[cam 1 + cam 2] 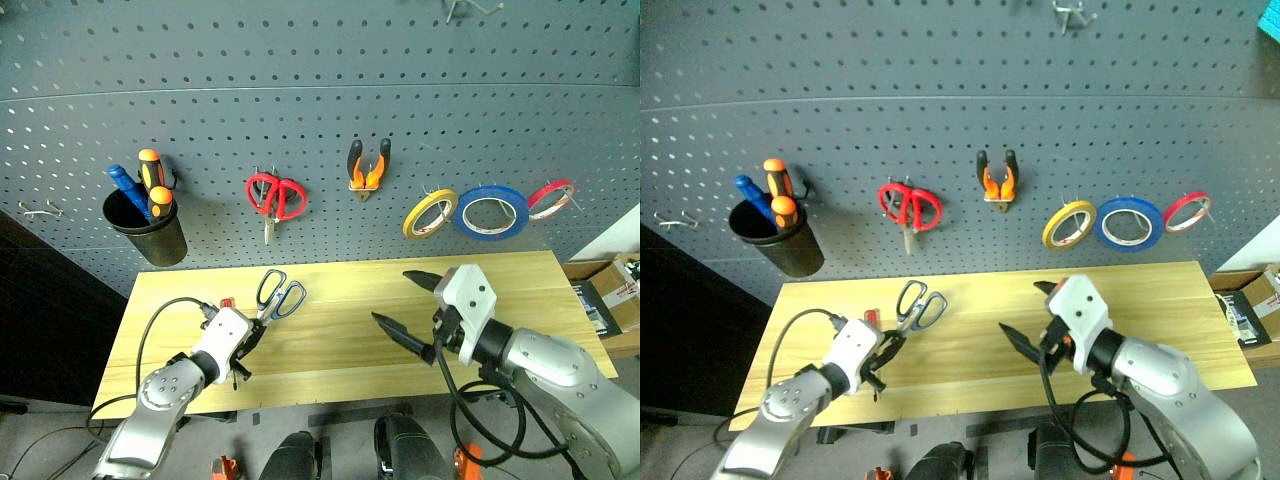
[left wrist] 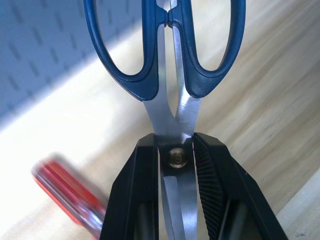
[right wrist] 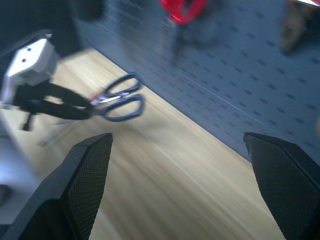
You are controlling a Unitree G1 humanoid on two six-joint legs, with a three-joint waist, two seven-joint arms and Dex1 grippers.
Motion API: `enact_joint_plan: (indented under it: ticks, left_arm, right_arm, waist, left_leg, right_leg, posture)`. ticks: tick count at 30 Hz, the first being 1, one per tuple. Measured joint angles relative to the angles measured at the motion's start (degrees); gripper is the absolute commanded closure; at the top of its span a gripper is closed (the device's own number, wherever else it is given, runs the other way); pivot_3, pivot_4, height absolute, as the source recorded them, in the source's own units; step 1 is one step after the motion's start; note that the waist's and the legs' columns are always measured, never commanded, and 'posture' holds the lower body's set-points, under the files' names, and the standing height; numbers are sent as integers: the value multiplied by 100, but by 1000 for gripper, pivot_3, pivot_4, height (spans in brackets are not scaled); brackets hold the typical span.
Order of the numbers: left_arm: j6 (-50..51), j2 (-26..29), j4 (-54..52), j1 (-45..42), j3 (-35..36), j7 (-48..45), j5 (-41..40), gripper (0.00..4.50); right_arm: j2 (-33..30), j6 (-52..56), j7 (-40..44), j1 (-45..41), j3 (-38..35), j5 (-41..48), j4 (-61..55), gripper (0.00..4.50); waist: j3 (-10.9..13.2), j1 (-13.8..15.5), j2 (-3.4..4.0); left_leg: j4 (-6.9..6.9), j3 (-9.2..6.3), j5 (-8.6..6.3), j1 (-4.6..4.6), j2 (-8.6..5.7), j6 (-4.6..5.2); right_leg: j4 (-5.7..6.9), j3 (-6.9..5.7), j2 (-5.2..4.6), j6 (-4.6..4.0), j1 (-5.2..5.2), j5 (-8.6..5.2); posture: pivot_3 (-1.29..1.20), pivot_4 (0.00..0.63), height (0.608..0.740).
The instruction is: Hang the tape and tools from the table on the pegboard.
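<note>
My left gripper (image 2: 175, 137) is shut on the steel blades of the dark blue-handled scissors (image 1: 278, 296), right at the pivot. The handles point toward the pegboard (image 1: 320, 60), low over the table (image 1: 500, 290). A red-handled screwdriver (image 2: 70, 200) lies on the wood close beside that gripper. To the right my right gripper (image 1: 392, 296) hovers above the table, open and holding nothing. The yellow tape (image 1: 430, 213) and the small orange-and-black pliers (image 1: 368, 168) hang on pegboard hooks.
Red-handled scissors (image 1: 277, 197), a blue tape roll (image 1: 490, 212) and a red tape roll (image 1: 551, 199) also hang on the board. A black cup (image 1: 148, 225) holding screwdrivers hangs at the left. A cardboard box (image 1: 610, 290) sits past the table's right end.
</note>
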Motion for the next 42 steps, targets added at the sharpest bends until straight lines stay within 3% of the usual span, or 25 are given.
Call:
enact_joint_plan:
  ticks: [5, 9, 26, 34, 42]
  left_arm:
    - [-1510, 31, -32, -16, 148, -33, 196, 3792]
    - [-1977, 2, -27, -321, 186, 58, 246, 3792]
    - [-1602, -632, 50, -1328, 162, 511, 313, 3792]
    - [-1926, -484, -428, -274, 116, 182, 300, 3792]
    - [-1852, -451, -838, -160, 442, 386, 336, 3792]
  right_arm:
    - [93, -339, -9, 1, -4, 75, -6, 0]
    - [47, -517, 45, 2, 10, 64, 7, 0]
    - [-82, -1109, 193, -92, 152, -162, 447, 0]
    - [-181, -1225, 259, 55, 130, -160, 469, 0]
    - [-266, -1377, 421, 74, 130, -159, 513, 0]
  waist:
    - [-1, 55, -1]
    - [-3, 69, -4]
    - [-9, 78, -12]
    - [-11, 78, -13]
    - [-80, 198, -28]
  left_leg:
    - [-11, -4, -2, 59, 0, 2]
    - [-11, -6, -2, 58, 0, 2]
    - [-10, -2, -1, 57, -1, 2]
    - [-13, -4, -2, 56, 0, 2]
    - [-9, -2, -2, 61, -1, 2]
  right_leg:
    - [-22, -2, 0, 2, 63, -1]
    - [-22, -5, 1, 4, 61, 0]
    - [-19, -2, 2, 5, 56, 1]
    - [-23, -4, 3, 5, 55, 1]
    - [-17, -2, 3, 5, 60, 1]
  posture:
    - [3, 190, 740]
    - [15, 182, 740]
    - [10, 183, 740]
    - [31, 168, 740]
    - [59, 156, 740]
